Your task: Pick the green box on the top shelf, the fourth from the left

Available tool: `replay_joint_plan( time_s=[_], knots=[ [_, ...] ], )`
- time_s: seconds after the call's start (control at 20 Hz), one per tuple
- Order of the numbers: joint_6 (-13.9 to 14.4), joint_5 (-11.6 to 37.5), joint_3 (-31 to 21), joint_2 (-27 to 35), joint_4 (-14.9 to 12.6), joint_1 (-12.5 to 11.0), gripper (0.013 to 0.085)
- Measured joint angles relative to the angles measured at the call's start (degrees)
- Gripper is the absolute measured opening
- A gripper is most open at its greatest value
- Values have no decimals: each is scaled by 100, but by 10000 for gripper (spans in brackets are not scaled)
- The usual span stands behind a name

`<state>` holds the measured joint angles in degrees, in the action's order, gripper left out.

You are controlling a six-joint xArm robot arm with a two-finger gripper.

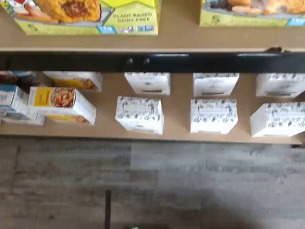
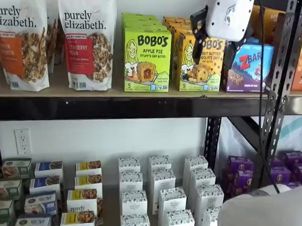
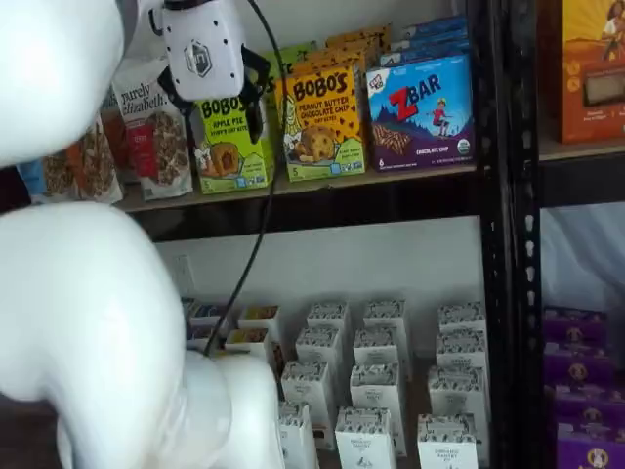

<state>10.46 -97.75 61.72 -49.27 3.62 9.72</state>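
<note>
The green box (image 2: 146, 61) stands upright on the top shelf (image 2: 116, 108), marked "BOBO'S Apple Pie". It shows in both shelf views (image 3: 232, 147), and its lower part shows in the wrist view (image 1: 86, 19) above the black beam (image 1: 152, 62). My gripper (image 3: 217, 106) hangs in front of the shelf at box height, white body above and black fingers (image 3: 256, 98) spread. It is open, with the green box seen through the gap. In a shelf view the gripper (image 2: 214, 41) lies over the orange-yellow box, so it stands off the shelf and holds nothing.
Purely Elizabeth bags (image 2: 89, 43) stand left of the green box. An orange-yellow Bobo's box (image 2: 199, 66) and a ZBar box (image 2: 248, 67) stand to its right. A black upright (image 2: 279, 79) is at the right. Small white boxes (image 2: 161, 192) fill the lower level.
</note>
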Motion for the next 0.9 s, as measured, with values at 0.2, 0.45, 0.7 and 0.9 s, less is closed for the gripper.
replay_joint_plan(
  time_s=[0.2,0.45,0.7,0.9],
  knots=[
    [129,193,36,89,-58,149,850],
    [278,323,93,246,-161,318,850],
    [327,344,194,505,-122,363,850],
    [415,463,226,666,-372,471,850]
  ],
)
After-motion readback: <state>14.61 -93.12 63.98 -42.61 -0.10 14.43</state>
